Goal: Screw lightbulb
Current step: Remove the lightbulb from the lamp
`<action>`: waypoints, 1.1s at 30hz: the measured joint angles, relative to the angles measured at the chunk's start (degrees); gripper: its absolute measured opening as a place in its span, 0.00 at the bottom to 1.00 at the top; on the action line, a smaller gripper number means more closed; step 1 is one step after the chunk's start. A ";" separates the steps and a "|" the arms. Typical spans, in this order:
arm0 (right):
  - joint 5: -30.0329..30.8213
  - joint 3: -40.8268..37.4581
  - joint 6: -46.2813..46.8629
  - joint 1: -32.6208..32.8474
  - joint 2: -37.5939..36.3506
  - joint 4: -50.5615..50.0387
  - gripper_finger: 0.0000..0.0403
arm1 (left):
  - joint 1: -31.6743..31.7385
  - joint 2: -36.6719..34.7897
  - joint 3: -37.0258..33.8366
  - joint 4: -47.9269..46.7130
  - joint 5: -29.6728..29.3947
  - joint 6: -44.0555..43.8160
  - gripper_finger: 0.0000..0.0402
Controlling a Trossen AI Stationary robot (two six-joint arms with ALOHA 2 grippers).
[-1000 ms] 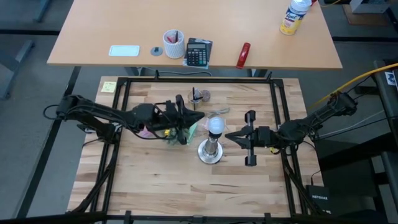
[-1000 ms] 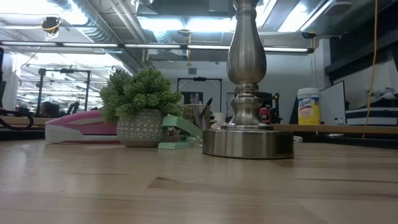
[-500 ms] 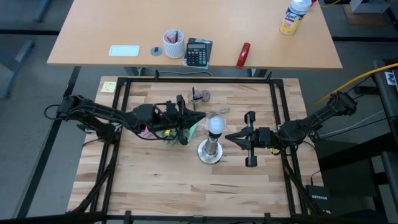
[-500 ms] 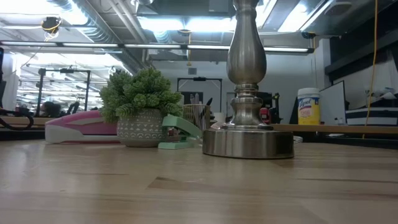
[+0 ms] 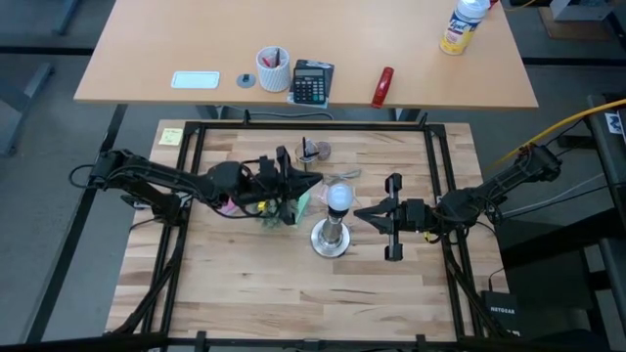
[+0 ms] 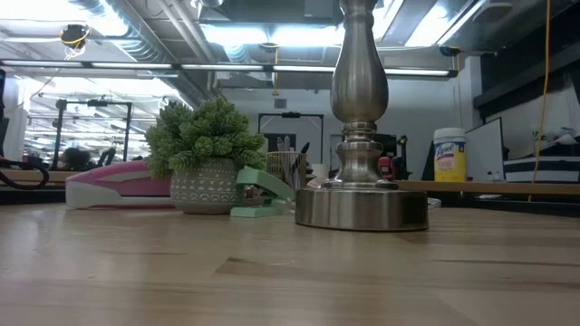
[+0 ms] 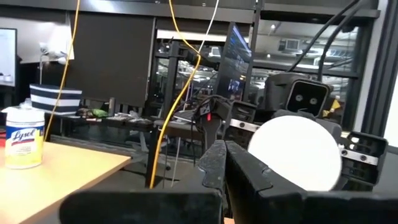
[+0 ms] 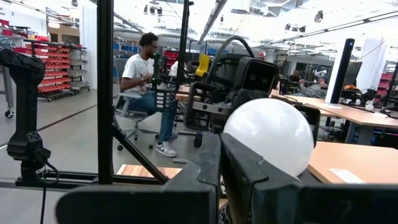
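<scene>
1. The left tool (image 5: 315,181) hangs just left of the lightbulb (image 5: 338,198), its fingers pressed together and holding nothing; a gap separates its tip from the globe.
2. The lightbulb sits upright on top of the silver stand (image 5: 332,238), near the middle of the worktop (image 5: 293,284).
3. The right tool (image 5: 358,214) hangs just right of the lightbulb, a little lower beside the stand, fingers closed and empty, not touching the globe.
</scene>
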 joint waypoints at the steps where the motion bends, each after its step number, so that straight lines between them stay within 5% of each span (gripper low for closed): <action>1: 0.00 0.00 0.00 0.00 0.00 0.02 0.04 | 0.09 0.00 0.00 -0.07 0.00 -0.15 0.00; 33: -0.02 0.00 0.00 0.00 -0.04 1.59 0.04 | -2.02 1.95 0.02 2.64 -0.30 -2.93 0.00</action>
